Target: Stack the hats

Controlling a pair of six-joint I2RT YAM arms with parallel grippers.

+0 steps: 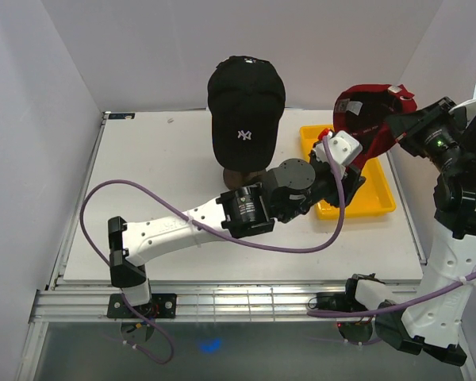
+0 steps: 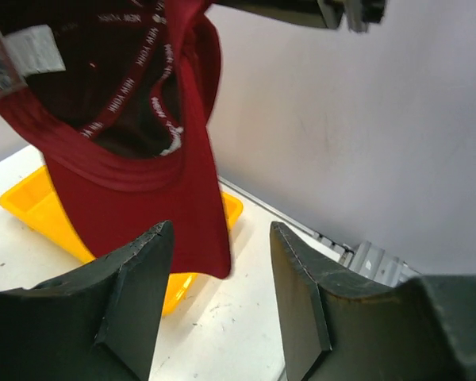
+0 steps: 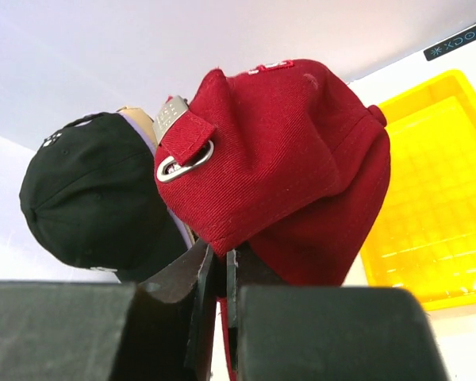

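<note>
Right pincer [image 3: 220, 266] pinches the red fabric baseball cap [image 3: 285, 159]; left pincer [image 2: 220, 234] spread near its rim. Best carried opening-down, lowered squarely over the black fabric "NY" cap [image 1: 246, 103] by the desk's [image 1: 143, 175] far edge.

**Counted contents of the scene, places given as on a clock face laid over the top view**

- Caps in plain sight: two. One black cap [image 1: 244, 111] lettered "NY" is at 12 o'clock on the table [image 1: 159, 151], and one red cap [image 1: 365, 119] is at 2 o'clock.
- Further caps: a lavender edge [image 3: 178, 226] and a tan edge [image 3: 133, 113] show under the black cap in the right wrist view. These are possibly two more caps, but too little is exposed to count them.
- Yellow tray [image 1: 373, 198]: one, at 3 o'clock.
- Dark round base [image 1: 239, 176]: one, under the black cap.
- Arms: two, each with one gripper: the left gripper [image 2: 220, 228] and the right gripper [image 3: 220, 258].
- Purple cables [image 1: 293, 251]: two, one per arm.
</note>
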